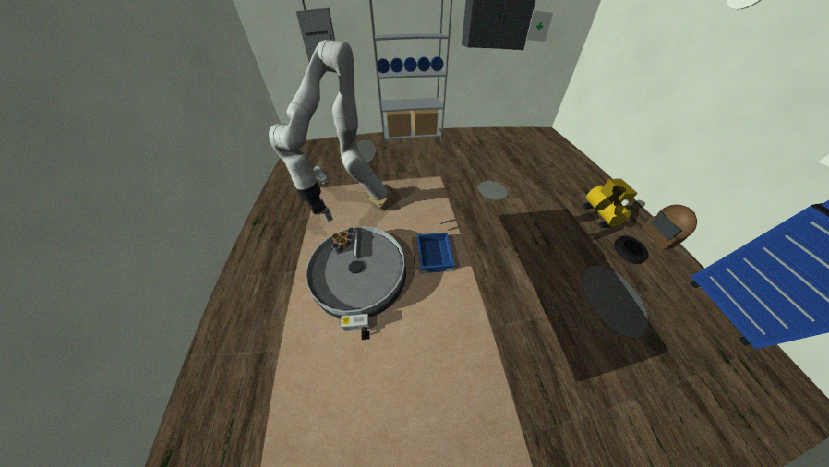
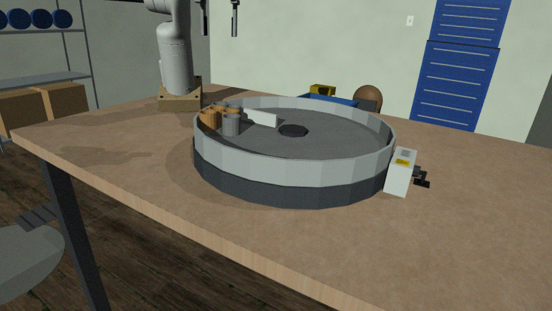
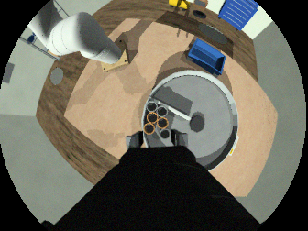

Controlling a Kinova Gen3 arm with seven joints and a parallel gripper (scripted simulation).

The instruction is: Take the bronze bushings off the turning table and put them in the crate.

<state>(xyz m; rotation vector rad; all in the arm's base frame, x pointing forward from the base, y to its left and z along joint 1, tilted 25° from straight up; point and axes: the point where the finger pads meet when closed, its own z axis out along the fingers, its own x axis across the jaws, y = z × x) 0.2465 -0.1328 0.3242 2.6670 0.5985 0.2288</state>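
Observation:
The round grey turning table [image 1: 355,269] stands on the tan table top; it also shows in the exterior view [image 2: 293,146] and the wrist view [image 3: 192,117]. A cluster of bushings sits at its rim beside a grey bar [image 1: 364,242]. Bronze bushings [image 1: 341,237] [image 2: 210,117] [image 3: 158,123] lie packed together with grey steel bushings [image 2: 230,124] [image 3: 154,110]. The blue crate [image 1: 435,251] [image 3: 205,56] stands just right of the turning table. My gripper [image 1: 326,213] [image 2: 218,17] is open and empty, hanging well above the table near the bushing cluster.
A white control box [image 1: 354,321] [image 2: 400,171] sits against the turning table's front rim. The arm's wooden base block [image 1: 378,199] [image 2: 179,98] stands behind the turning table. A shelf rack [image 1: 410,69] is at the back wall.

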